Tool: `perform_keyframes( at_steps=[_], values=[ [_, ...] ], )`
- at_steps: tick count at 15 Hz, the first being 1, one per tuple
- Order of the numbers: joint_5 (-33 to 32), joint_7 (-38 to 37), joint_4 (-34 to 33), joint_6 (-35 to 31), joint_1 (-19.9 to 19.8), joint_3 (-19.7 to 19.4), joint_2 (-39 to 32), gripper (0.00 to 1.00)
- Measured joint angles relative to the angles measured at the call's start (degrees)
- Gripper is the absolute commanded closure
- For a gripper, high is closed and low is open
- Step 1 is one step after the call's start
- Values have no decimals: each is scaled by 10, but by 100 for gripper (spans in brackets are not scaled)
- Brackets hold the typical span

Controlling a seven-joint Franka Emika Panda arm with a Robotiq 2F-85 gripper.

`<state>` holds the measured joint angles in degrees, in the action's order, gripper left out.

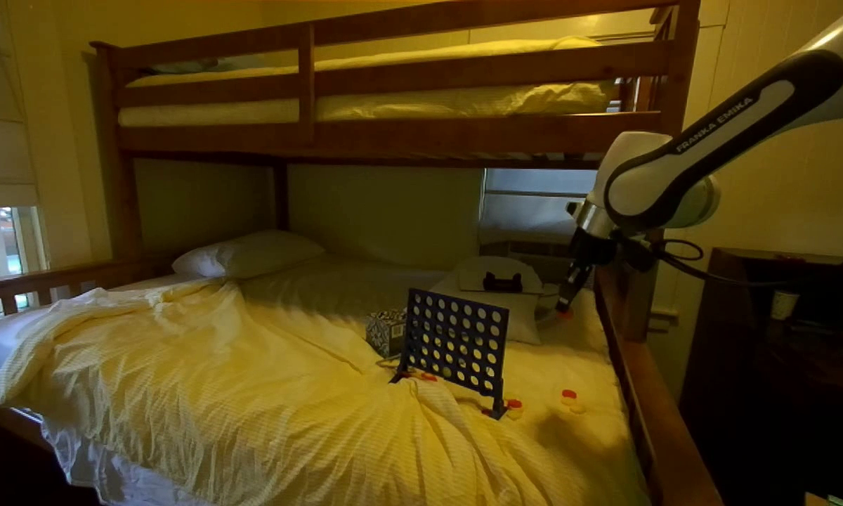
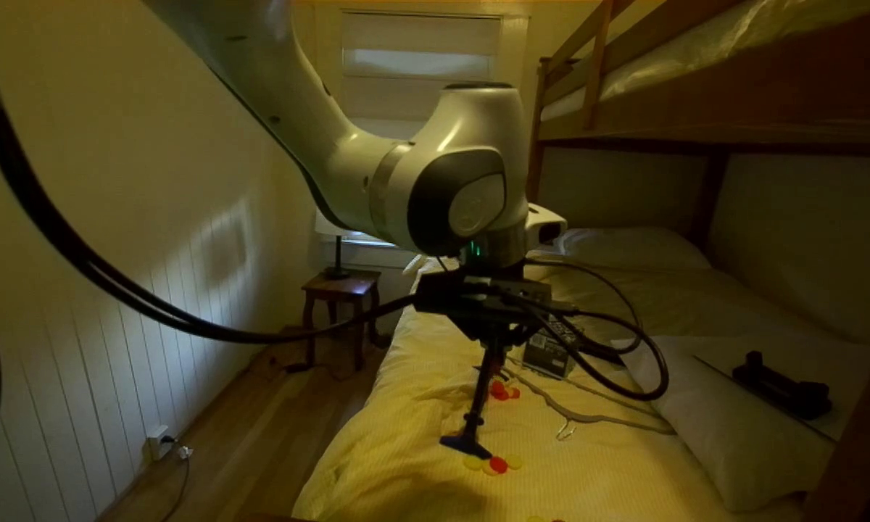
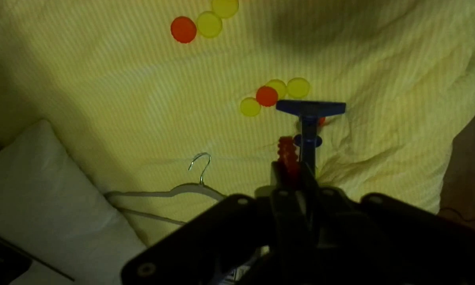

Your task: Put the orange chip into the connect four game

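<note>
The connect four game (image 1: 456,339) is a dark blue upright grid rack on the yellow bedding. It appears edge-on in an exterior view (image 2: 482,388) and from above in the wrist view (image 3: 309,132). My gripper (image 1: 564,303) is shut on an orange chip (image 3: 288,152), whose ridged edge sticks out past the fingertips (image 3: 291,174). The chip is held on edge, above the bed and to the right of the rack in an exterior view (image 1: 566,315). In the wrist view the chip appears just left of the rack's side. Other orange chips (image 3: 266,96) (image 3: 183,29) lie on the bed.
Several yellow chips (image 3: 298,87) lie near the rack's foot. A grey hanger (image 2: 587,417) and a patterned box (image 1: 386,334) are close to the rack. A pillow (image 2: 725,428) carries a board with a black object (image 2: 779,386). The wooden bed rail (image 1: 667,422) and upper bunk (image 1: 393,140) border the space.
</note>
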<state>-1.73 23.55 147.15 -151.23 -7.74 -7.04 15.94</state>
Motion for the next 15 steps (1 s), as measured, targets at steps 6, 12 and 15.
perform_keyframes(
  at_steps=[6,12,15],
  values=[
    [54,5,-21,29,51,-34,31,98],
    [90,6,-58,56,75,-47,23,93],
    [90,6,-57,55,75,-47,23,98]
  ],
)
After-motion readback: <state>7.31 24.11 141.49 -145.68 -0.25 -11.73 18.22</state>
